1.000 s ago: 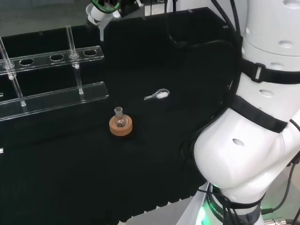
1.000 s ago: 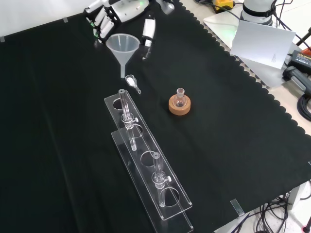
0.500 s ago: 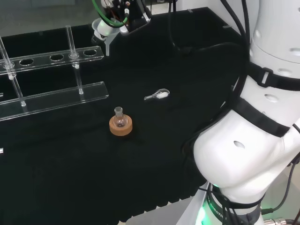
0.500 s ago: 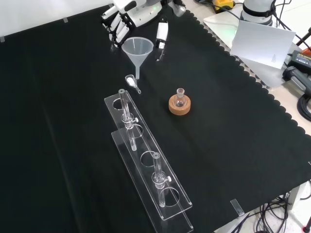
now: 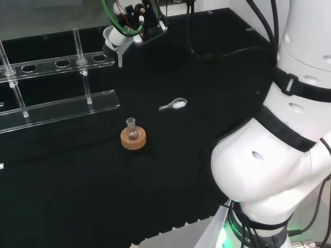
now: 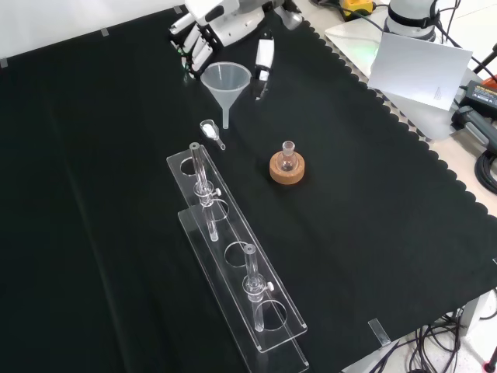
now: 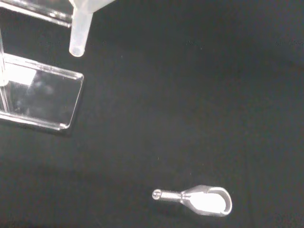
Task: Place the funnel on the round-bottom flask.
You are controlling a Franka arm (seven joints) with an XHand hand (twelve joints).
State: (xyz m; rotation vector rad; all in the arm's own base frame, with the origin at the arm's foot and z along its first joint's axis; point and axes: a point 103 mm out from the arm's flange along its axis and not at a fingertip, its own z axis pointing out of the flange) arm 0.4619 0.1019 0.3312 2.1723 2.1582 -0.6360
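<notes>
The clear plastic funnel (image 6: 226,80) hangs in the air, stem down, pinched between the fingers and thumb of the hand (image 6: 227,19). In the head view the hand (image 5: 137,17) and funnel (image 5: 115,40) are at the far top, above the rack's end. The small round-bottom flask (image 6: 288,156) stands upright on a cork ring (image 6: 286,172) at mid-cloth, apart from the funnel; the head view shows the flask (image 5: 132,131) on its ring (image 5: 133,140). The funnel's stem (image 7: 79,34) shows close in the wrist view.
A small scoop with white powder (image 6: 210,131) lies on the cloth under the funnel, seen also as the scoop (image 5: 175,105) and the scoop (image 7: 200,200). A clear test-tube rack (image 6: 234,258) with tubes stands at the front; its end (image 7: 43,97) is near the stem.
The hand has carried the funnel to the right and slightly nearer in the front view, closing on the flask. Flask, scoop and rack have stayed put.
</notes>
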